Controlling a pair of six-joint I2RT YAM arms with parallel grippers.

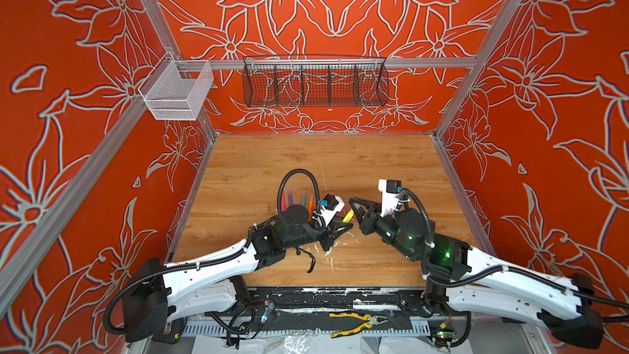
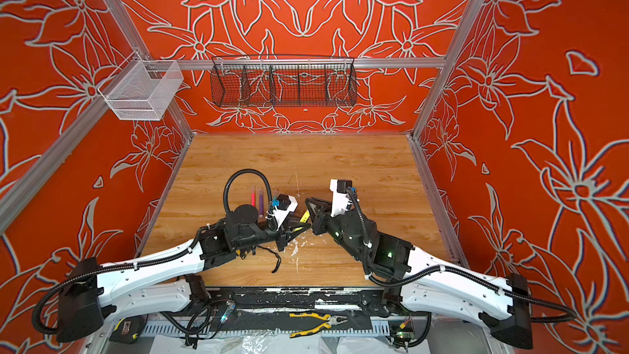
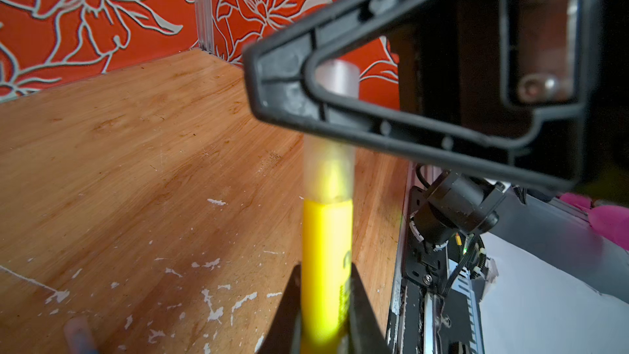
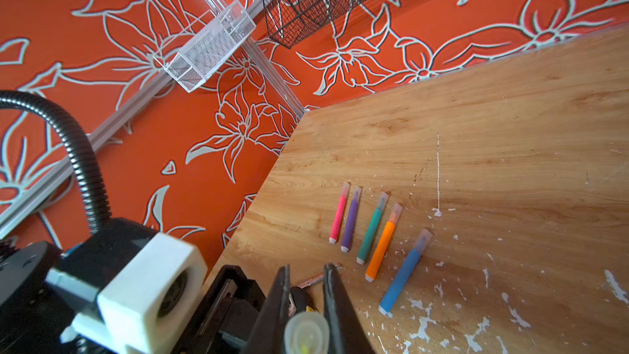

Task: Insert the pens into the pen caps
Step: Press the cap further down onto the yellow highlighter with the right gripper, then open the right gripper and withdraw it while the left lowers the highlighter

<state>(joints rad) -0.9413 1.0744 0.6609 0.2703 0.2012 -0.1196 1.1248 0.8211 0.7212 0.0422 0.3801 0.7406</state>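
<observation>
Yellow pen [image 3: 328,260]: held above the tabletop [image 1: 306,158], near its front middle, between the two arms.
Left jaws: closed on the yellow pen's barrel.
Right jaws: closed on the clear cap [image 4: 306,333], one on each side of it.
Hidden: in the left wrist view a black finger of the right jaws crosses the clear cap and covers its middle. The cap's closed end shows through the finger's triangular opening. The pen's rear end is cut off at the picture's edge.
Hard to make out: in the right wrist view the cap is seen end-on and blurred, with a yellow speck inside. In both top views only a short piece of the yellow pen shows between the arms.
Axis: the pen's long axis runs from the left jaws to the right jaws. Its tip points toward the right arm and sits inside the cap, whose mouth meets the solid yellow barrel.
Other pens: pink pen [image 4: 337,214], purple pen [image 4: 350,221], teal pen [image 4: 371,229], orange pen [image 4: 381,246] and blue pen [image 4: 405,272] lie side by side on the tabletop, nearly parallel. Each is capped, with its white plug toward the robot.
Surface: pale wood grain, scuffed, with white flecks [image 3: 211,263] near the front.
Room: red-orange walls with pale flower outlines and aluminium rails. A black wire basket [image 1: 315,81] hangs on the back rail and a white mesh basket [image 1: 177,93] at the left corner.
</observation>
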